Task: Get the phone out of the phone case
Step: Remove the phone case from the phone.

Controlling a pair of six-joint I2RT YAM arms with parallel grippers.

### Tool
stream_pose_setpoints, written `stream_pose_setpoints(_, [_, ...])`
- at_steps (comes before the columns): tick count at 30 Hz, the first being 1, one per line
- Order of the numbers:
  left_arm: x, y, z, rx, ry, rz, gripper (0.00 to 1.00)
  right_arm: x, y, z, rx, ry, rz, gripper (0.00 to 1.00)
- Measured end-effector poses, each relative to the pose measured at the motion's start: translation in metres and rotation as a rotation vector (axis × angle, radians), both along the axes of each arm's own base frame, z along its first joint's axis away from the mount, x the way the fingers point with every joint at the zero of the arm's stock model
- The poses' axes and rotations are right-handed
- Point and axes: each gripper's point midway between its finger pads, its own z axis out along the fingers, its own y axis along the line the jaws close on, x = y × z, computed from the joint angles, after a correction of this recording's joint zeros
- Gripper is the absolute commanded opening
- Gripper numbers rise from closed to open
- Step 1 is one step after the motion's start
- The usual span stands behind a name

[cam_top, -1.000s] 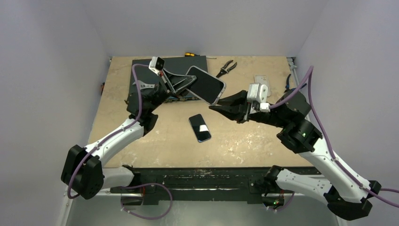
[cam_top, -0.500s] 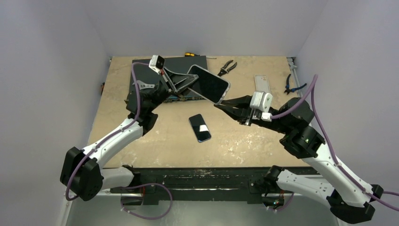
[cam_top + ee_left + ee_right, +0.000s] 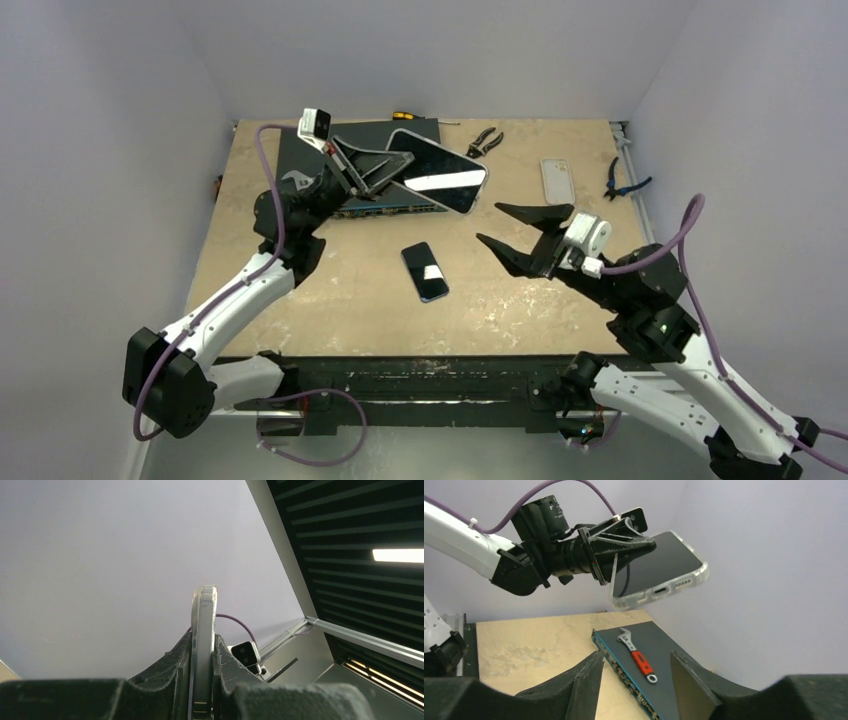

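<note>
1 phone [image 3: 664, 560] is being held inside 1 clear phone case [image 3: 684, 583], raised and tilted over the dark panel [image 3: 370, 133] at the bench's [image 3: 350, 290] far-left part. The case is being clamped by one edge in the left gripper [image 3: 402, 163], jaws narrow on it. The right gripper [image 3: 488, 222] is being held wide with nothing in it, above the bench right of centre, apart from the case.

Also being counted:
- 1 second phone [image 3: 425, 271], lying flat mid-bench
- 1 pale flat item [image 3: 557, 181] toward the far-right corner; phone or empty case, cannot tell
- 2 pairs: pliers [image 3: 483, 143] near the far edge, more pliers [image 3: 622, 182] by the right edge
- 1 screwdriver [image 3: 402, 115] at the far edge
- 1 wrench [image 3: 638, 655] on the panel

In the left wrist view only the case's thin edge is being shown between the fingers [image 3: 175, 660]; the screen is being hidden there.
</note>
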Motion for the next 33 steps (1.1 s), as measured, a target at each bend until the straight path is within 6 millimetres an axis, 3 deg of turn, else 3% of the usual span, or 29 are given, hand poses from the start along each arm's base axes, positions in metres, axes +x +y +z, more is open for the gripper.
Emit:
stream_pose_setpoints(3, [0.005, 0.003, 0.002, -0.006, -0.004, 0.032, 0.00, -0.003, -0.011, -0.010, 0.048, 0.062, -0.025, 0.66])
stream_pose_setpoints(6, [0.010, 0.006, 0.007, 0.002, -0.029, 0.084, 0.00, -0.008, -0.024, -0.005, 0.132, 0.121, -0.044, 0.69])
stream_pose_setpoints(10, [0.012, 0.013, 0.010, 0.036, -0.066, 0.177, 0.00, -0.008, -0.030, 0.015, 0.267, 0.264, -0.045, 0.71])
stream_pose_setpoints(13, [0.008, 0.021, 0.015, 0.058, -0.113, 0.245, 0.00, 0.003, -0.020, 0.043, 0.368, 0.380, -0.034, 0.68])
stream_pose_setpoints(15, [0.007, 0.024, 0.018, 0.069, -0.138, 0.278, 0.00, 0.012, -0.011, 0.049, 0.400, 0.443, -0.036, 0.65])
stream_pose_setpoints(24, [0.013, 0.026, 0.010, 0.147, -0.163, 0.351, 0.00, 0.050, 0.031, 0.020, 0.376, 0.656, -0.079, 0.57])
stream_pose_setpoints(27, [0.016, 0.025, 0.005, 0.171, -0.158, 0.360, 0.00, 0.057, 0.032, 0.012, 0.372, 0.690, -0.115, 0.53])
stream_pose_setpoints(33, [0.016, 0.026, 0.002, 0.191, -0.156, 0.371, 0.00, 0.064, 0.023, 0.015, 0.409, 0.708, -0.172, 0.45])
